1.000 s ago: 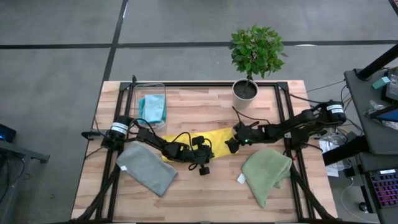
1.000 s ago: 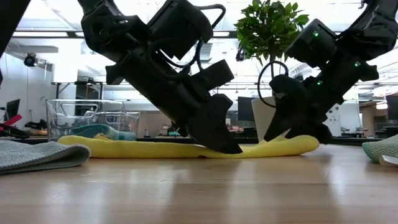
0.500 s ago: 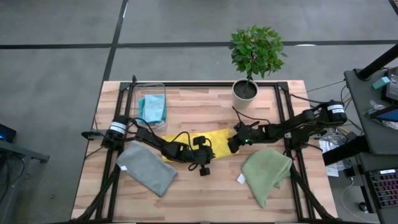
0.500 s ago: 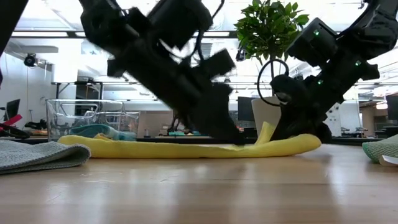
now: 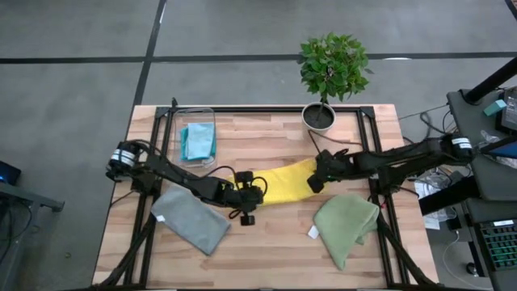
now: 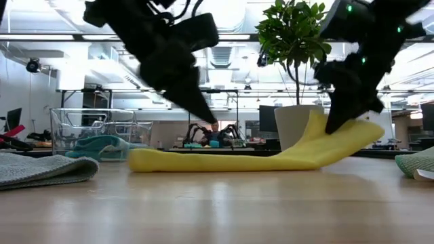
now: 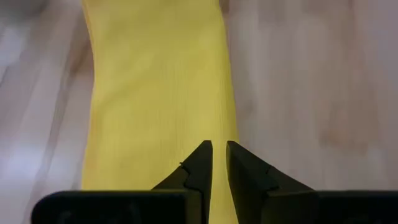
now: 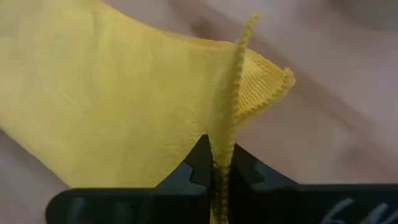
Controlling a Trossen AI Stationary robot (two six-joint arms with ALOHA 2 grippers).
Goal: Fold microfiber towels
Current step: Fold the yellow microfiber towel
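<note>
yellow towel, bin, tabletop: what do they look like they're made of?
Yellow towel: soft knit fabric, matte; fine ribbed weave and a stitched hem show in the right wrist view, and it drapes limply where the right gripper lifts its end.
Bin: clear rigid plastic, glossy; the teal towel shows through its walls.
Tabletop: light wood planks, probably sealed, with visible grain and a faint sheen.

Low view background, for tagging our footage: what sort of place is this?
Probably an open lab or office workspace: ceiling strip lights, monitors on desks, and a seated person far behind the wooden table.
</note>
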